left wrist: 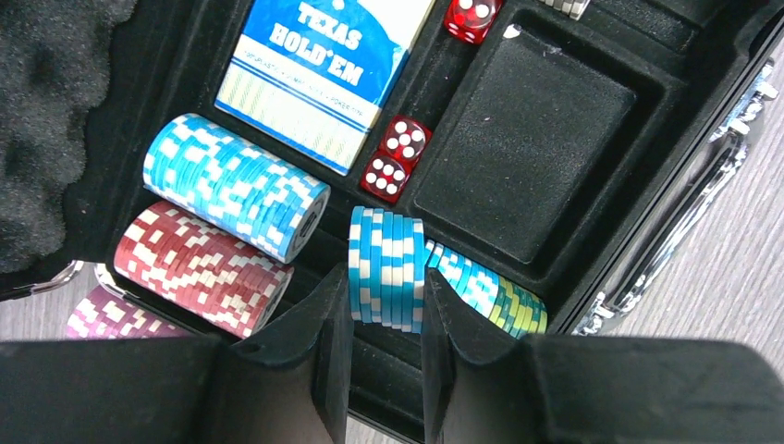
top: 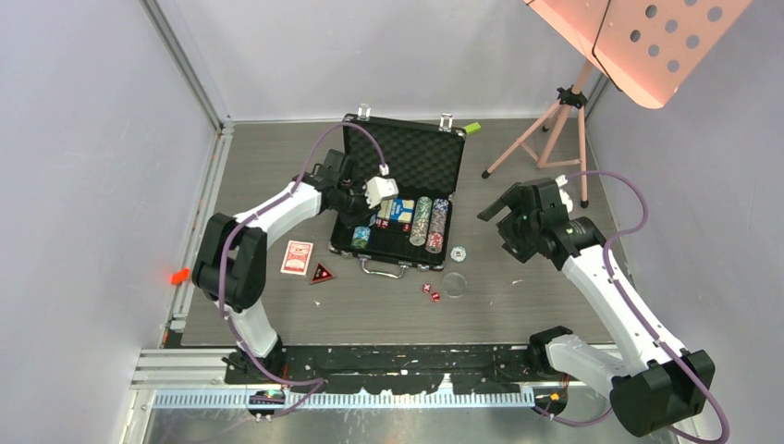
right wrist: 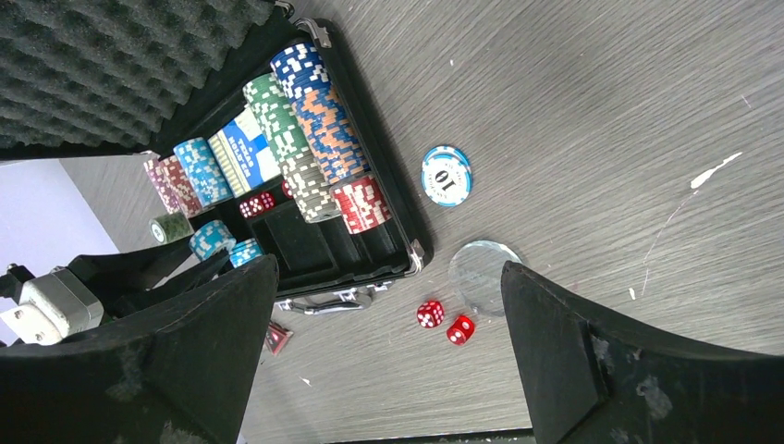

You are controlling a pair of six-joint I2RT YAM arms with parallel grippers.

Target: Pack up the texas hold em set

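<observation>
The black briefcase (top: 404,148) lies open at the table's middle, with its foam lid up. Several chip stacks (top: 430,222), a blue card box (left wrist: 324,65) and red dice (left wrist: 396,157) lie in its tray. My left gripper (left wrist: 385,277) is shut on a short stack of light-blue chips (left wrist: 385,264) over the tray's front left slot (top: 361,237). My right gripper (right wrist: 390,268) is open and empty above the table, right of the case (top: 504,217). On the table lie the red-backed deck (top: 297,257), the red triangle (top: 322,274), two dice (right wrist: 444,321), the clear disc (right wrist: 485,271) and a loose chip (right wrist: 446,175).
A pink tripod stand (top: 555,129) stands at the back right under a pink perforated panel (top: 638,37). A small green block (top: 472,128) lies behind the case's right corner. Grey walls close the left, back and right sides.
</observation>
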